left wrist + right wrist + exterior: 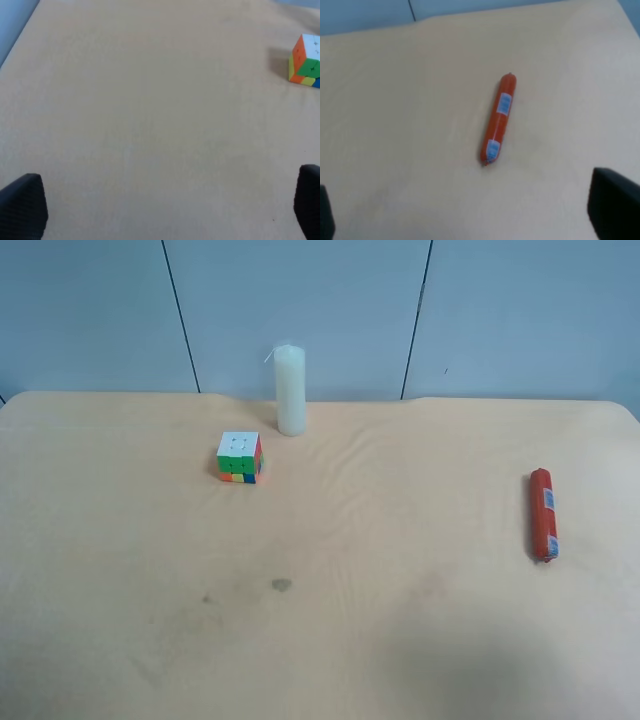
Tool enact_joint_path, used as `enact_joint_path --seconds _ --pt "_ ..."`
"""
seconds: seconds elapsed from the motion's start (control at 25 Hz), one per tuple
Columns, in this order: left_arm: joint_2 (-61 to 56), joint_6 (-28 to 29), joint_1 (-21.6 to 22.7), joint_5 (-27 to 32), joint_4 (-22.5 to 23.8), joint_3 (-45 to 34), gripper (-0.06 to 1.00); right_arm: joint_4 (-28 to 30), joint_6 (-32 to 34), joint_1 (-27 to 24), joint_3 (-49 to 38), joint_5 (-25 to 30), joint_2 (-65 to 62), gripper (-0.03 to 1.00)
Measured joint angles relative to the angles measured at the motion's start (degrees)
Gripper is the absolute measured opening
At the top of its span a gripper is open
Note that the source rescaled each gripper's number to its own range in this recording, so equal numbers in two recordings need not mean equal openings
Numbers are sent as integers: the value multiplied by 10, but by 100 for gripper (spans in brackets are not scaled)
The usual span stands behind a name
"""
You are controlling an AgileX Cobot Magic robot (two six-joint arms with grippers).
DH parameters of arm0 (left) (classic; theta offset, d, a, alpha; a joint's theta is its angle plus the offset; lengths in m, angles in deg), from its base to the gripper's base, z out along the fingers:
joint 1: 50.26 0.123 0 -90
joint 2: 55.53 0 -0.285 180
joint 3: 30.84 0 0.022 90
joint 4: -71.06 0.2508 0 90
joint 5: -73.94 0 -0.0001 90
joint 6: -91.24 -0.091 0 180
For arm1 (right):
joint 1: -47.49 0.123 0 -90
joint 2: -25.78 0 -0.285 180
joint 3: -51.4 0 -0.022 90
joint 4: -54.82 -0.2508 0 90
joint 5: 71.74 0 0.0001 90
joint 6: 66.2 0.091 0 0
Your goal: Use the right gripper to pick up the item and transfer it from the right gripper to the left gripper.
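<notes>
While the red sausage stick [543, 514] lies flat at the high frame's right-middle, no step is done | right gripper [470, 220] spread wide, empty, stick mid-frame ahead | left gripper [165, 210] spread, empty, puzzle cube [306, 60] at its view's edge | remaining: grasp, lift, handover

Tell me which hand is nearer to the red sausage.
The right hand. The sausage lies in front of it, between its open sides and not touched. The left hand faces only the cube; its view shows no sausage.
</notes>
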Motion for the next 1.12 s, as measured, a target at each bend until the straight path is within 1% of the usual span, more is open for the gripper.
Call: enact_joint_path --seconds 0.92,1.0,1.12 --pt "0 0 0 0 0 0 100 0 0 0 0 0 0 100" --pt "0 0 0 0 0 0 100 1 2 0 0 0 9 100" --pt "0 0 0 0 0 0 100 1 11 0 5 -1 55 100"
